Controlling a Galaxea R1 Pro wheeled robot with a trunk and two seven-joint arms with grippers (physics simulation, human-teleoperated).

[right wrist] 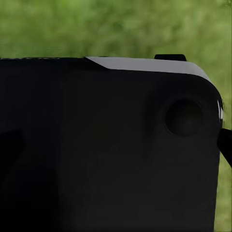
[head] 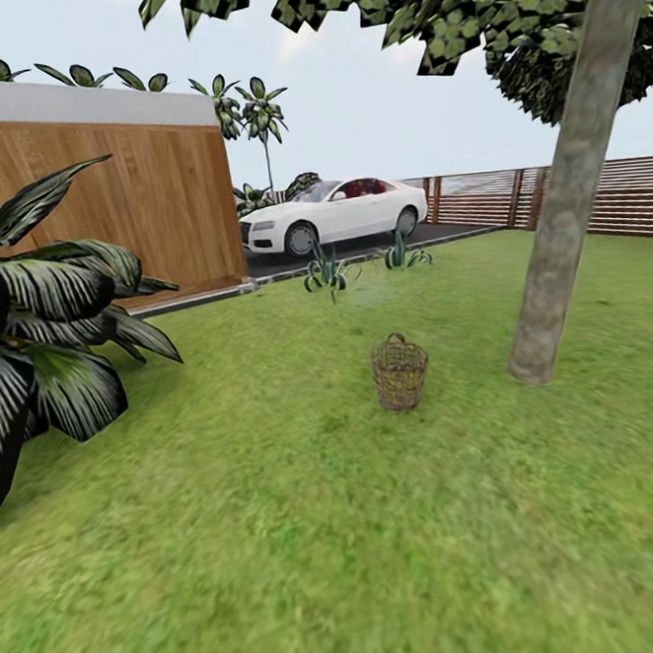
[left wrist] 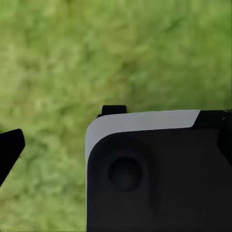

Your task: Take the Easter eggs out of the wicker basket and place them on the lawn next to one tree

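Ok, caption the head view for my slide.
Wicker basket standing on the lawn beside a tree, white car parked beyond.

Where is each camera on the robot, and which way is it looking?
Head view: on the robot's head, facing forward and down across the lawn to the wicker basket, a tree and a white car.
Left wrist view: on the left arm, looking at blurry grass; a black-and-white robot part covers part of it.
Right wrist view: on the right arm; a dark robot part blocks most, with grass beyond.
All three views share the grass.
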